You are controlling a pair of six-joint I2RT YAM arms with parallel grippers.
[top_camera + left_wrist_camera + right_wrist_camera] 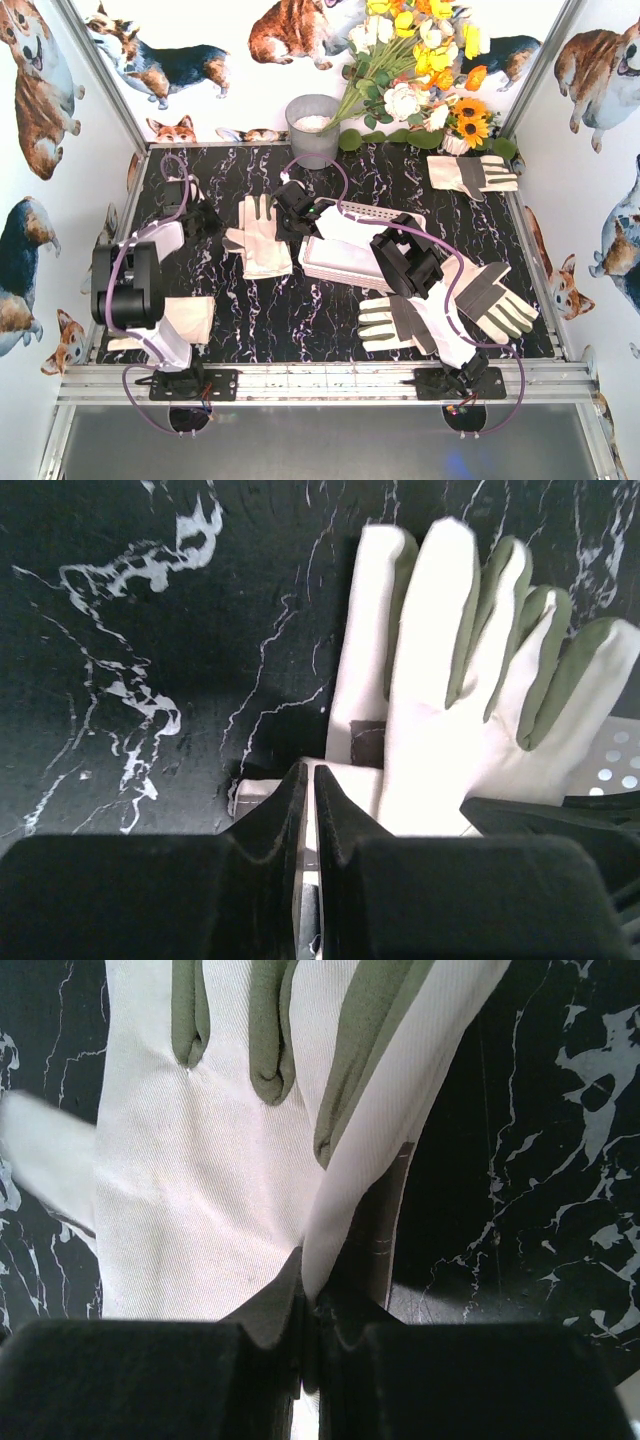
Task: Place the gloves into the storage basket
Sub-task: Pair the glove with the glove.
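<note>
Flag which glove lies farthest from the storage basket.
The glove in the near left corner, by the left arm's base. It lies alone there. The rest lie closer in, around the storage basket.

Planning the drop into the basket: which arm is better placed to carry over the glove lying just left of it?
Right. The right gripper pinches the glove's edge nearest the storage basket; the left gripper is shut on its far side.

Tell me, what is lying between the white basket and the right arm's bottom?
A glove with grey patches lies there; the top view shows it.
</note>
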